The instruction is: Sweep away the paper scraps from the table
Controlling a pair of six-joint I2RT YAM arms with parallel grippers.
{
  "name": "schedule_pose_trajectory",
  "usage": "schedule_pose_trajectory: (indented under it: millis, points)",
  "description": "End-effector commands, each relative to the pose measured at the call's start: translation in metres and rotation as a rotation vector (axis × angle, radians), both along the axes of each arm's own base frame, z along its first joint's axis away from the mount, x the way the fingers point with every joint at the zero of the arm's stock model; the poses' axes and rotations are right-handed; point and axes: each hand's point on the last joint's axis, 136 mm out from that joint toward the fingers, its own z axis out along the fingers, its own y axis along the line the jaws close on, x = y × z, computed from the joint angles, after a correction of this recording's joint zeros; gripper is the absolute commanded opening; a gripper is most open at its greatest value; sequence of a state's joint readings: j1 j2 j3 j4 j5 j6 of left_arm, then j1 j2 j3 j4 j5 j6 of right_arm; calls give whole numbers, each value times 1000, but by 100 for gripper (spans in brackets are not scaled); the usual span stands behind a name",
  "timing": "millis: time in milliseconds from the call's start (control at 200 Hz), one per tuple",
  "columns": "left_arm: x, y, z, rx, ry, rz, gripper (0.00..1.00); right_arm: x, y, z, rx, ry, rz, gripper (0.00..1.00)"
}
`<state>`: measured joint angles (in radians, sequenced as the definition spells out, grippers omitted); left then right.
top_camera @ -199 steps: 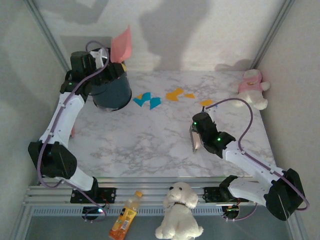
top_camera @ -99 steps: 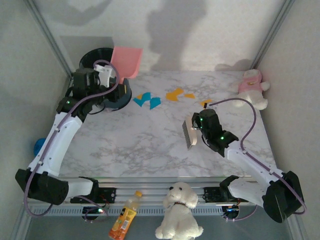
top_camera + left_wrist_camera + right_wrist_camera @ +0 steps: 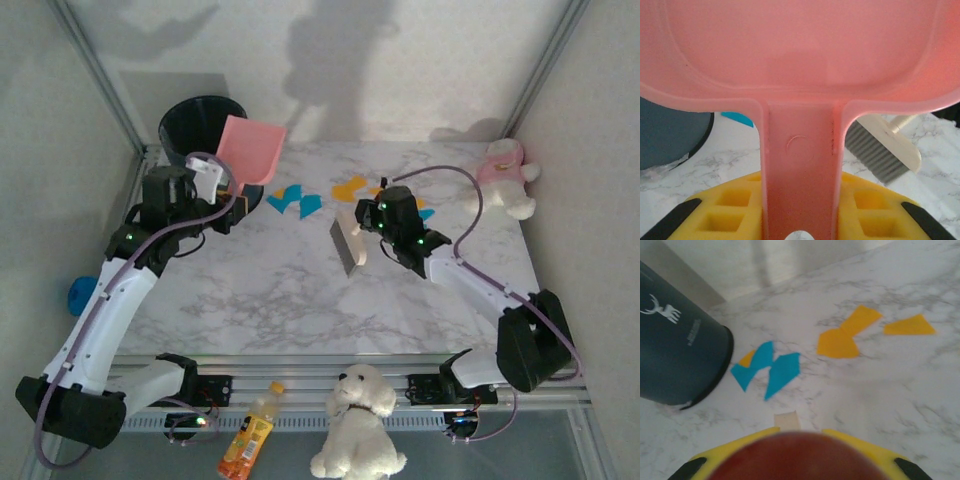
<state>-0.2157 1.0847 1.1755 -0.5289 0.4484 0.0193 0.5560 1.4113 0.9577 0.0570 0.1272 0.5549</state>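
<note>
Two grips — left gripper (image 3: 800, 215) tight on smooth pink dustpan (image 3: 800, 50) handle, right gripper (image 3: 790, 455) on grey-bristled brush (image 3: 345, 248)

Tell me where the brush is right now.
In the top view, the brush is mid-table in the right arm's jaws, just below the paper scraps.

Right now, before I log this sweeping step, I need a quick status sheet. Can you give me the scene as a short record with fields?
left end effector: shut on the handle of the pink dustpan, held up next to the dark bin
right end effector: shut on the brush
paper scraps: blue pieces beside the bin, orange ones to their right, all lying flat on the table
brush position: on the near side of the scraps, apart from them
task status: scraps not yet swept up
</note>
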Motion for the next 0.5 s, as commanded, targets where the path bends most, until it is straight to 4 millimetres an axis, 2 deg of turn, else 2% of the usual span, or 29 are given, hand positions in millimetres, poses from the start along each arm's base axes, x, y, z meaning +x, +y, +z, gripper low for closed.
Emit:
schedule_pose_trajectory:
  millis: [0,210,365,496]
  points:
    - [-11,2,-1,13,-24,-1,0,23,26,35,104,-80,62,0]
    - [-14,11,-18,41,-4,42,0,61,58,37,174,-68,93,0]
    - [-16,12,-19,40,0,46,0,90,80,35,217,-47,110,0]
    - [-18,12,-21,34,3,49,0,114,95,24,249,-8,100,0]
